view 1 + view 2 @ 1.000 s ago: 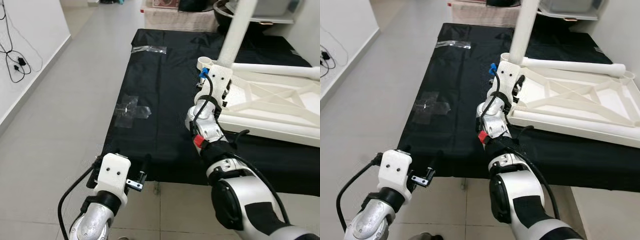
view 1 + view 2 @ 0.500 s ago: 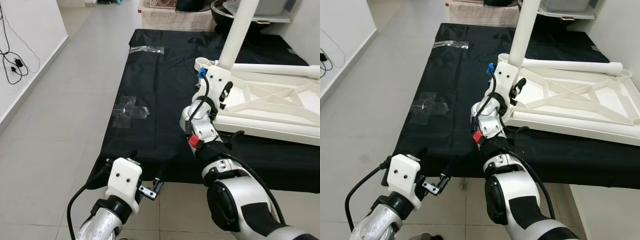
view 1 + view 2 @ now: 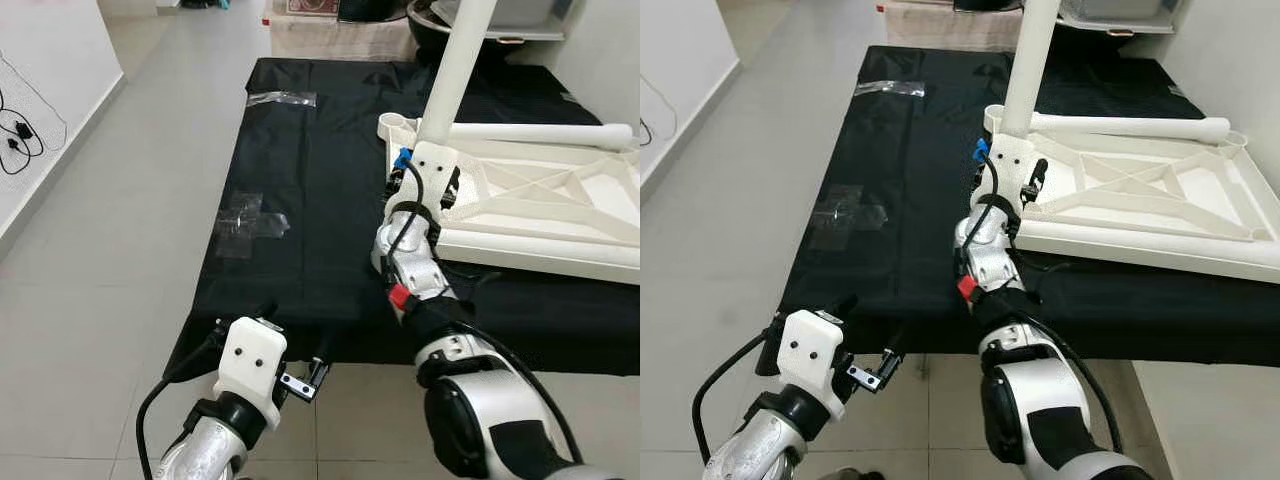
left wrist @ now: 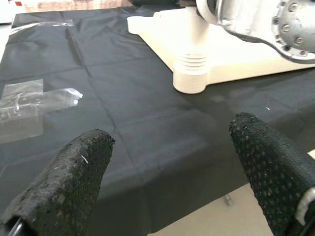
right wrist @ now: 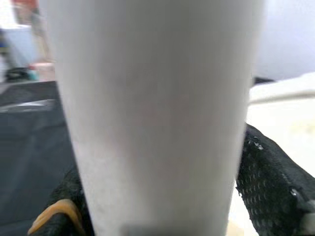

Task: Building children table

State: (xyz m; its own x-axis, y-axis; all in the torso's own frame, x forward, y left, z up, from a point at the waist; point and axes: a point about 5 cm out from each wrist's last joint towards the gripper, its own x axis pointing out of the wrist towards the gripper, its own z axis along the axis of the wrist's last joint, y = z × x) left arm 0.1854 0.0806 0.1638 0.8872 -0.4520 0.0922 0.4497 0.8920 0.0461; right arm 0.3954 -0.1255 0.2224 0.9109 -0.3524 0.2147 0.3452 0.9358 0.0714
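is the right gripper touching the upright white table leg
Touching. In the right wrist view the upright white table leg stands between the right gripper's black fingers, pressed against them with no gap on either side.

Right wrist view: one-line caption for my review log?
Right tool closed around the upright white table leg, black mat behind.

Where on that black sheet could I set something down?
The black sheet lies bare between the clear tape patch and the upturned white table, and along its near edge by the left pincer. It is crowded at the upright table leg, where the right pincer works.
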